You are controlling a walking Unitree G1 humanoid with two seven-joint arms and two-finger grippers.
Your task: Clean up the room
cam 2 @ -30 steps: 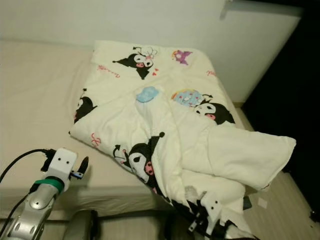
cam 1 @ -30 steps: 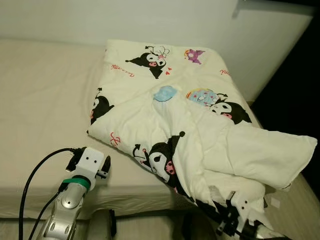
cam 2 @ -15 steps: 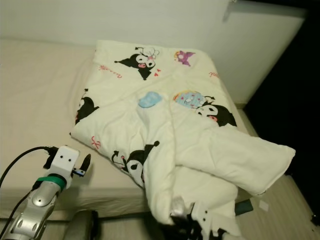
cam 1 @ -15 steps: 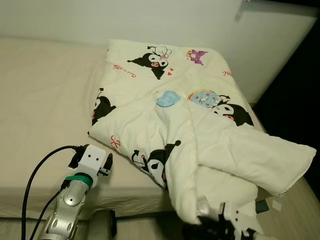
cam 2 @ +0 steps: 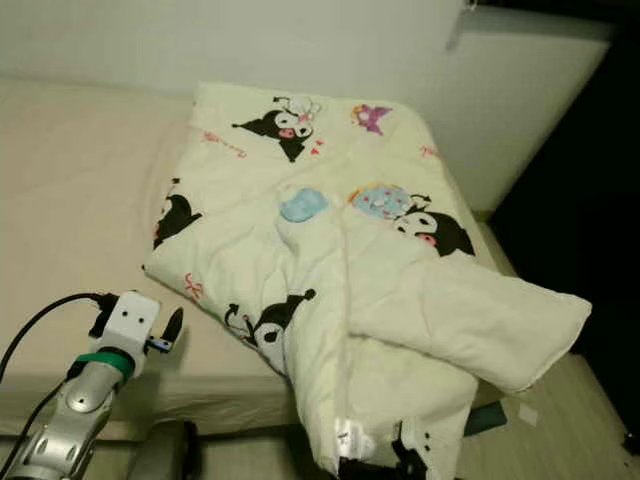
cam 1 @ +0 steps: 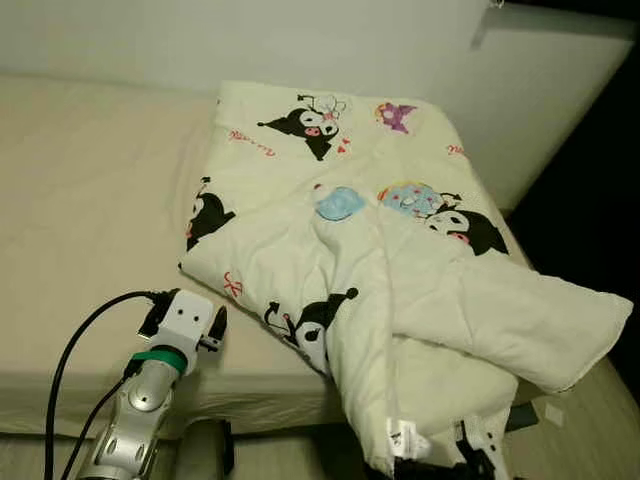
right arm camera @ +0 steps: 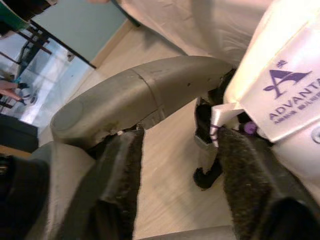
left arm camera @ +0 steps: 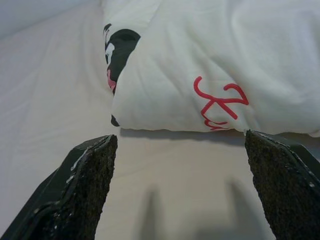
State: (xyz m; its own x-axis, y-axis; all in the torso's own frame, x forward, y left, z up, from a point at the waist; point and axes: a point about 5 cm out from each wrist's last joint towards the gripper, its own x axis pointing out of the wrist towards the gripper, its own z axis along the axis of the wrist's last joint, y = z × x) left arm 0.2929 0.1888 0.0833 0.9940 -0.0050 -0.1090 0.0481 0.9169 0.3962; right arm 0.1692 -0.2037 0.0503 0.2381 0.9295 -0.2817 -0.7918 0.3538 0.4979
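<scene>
Left eye view: a cream cartoon quilt (cam 1: 330, 180) on the right half of the bed (cam 1: 90, 200), folded over once but lumpy, with one thick flap sticking out to the side and another part hanging down over the near edge toward the floor (cam 1: 590, 420). Left gripper (cam 1: 215, 325) up over the bare sheet, near the quilt's near corner, not touching it. Right eye view: same bed and same droopy quilt, with a small white label (cam 2: 345, 437) at the very bottom of the hanging part and the right gripper (cam 2: 415, 445) low down just beside it. Left wrist view: two black fingers (left arm camera: 85, 185) spread wide, nothing between them but sheet, and the quilt corner with its red squiggle right ahead. Right wrist view: fingers spread here too, only floor and a grey robot part in the gap, the label brushing the side of one finger, not pinched. So, by the look of it, only partly done: quilt on the bed but not neat. Left to do, most likely: lift the hanging part back up, square the fold and smooth it flat.
</scene>
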